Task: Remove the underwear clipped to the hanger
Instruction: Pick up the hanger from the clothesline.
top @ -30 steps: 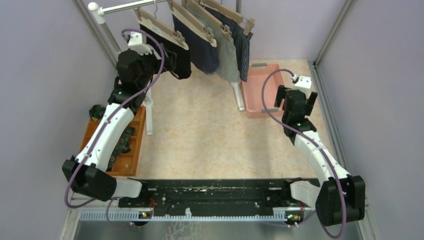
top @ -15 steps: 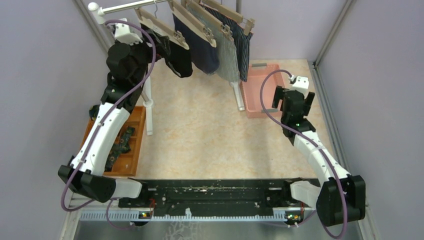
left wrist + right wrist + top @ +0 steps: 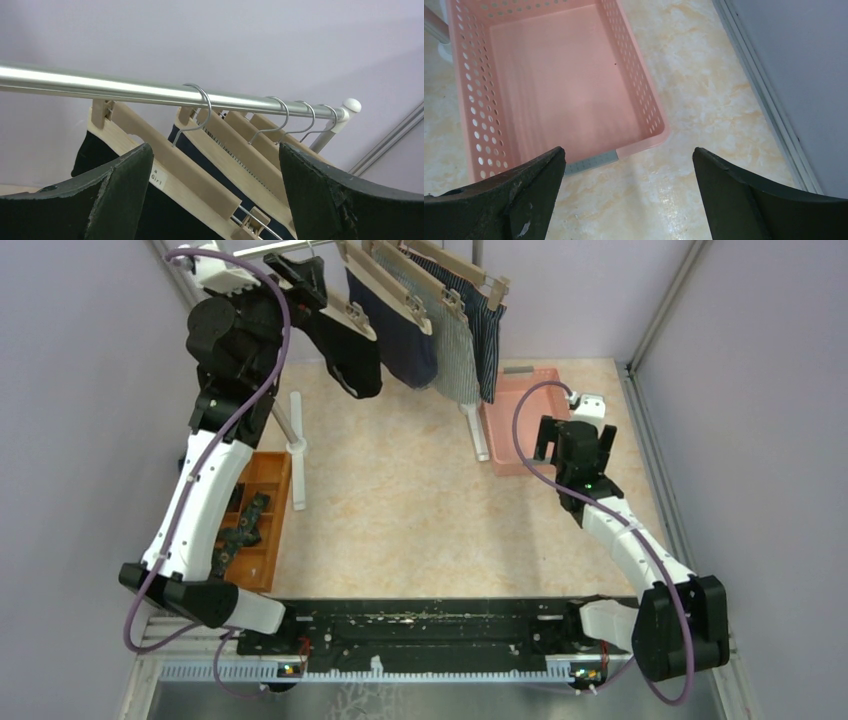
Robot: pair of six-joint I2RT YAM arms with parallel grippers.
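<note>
Four pieces of underwear hang clipped to wooden hangers (image 3: 190,167) on a metal rail (image 3: 125,86): black (image 3: 352,352), navy (image 3: 408,340), grey-white striped (image 3: 457,360) and dark pinstriped (image 3: 488,340). My left gripper (image 3: 310,278) is raised to the rail at the leftmost hanger, open and empty. In the left wrist view the gripper (image 3: 214,150) frames that hanger, with the black underwear (image 3: 92,152) below left and the navy one (image 3: 197,147) behind. My right gripper (image 3: 574,432) is open and empty over the near edge of the pink basket (image 3: 512,455).
The pink basket (image 3: 640,90) is empty. An orange tray (image 3: 268,540) at the left holds small dark rolled bundles (image 3: 245,525). The rack's white legs (image 3: 296,450) stand on the marbled floor. Purple walls close in on both sides.
My left arm has risen from beside the black underwear up to the rail and hanger top. My right gripper has shifted slightly left toward the basket.
</note>
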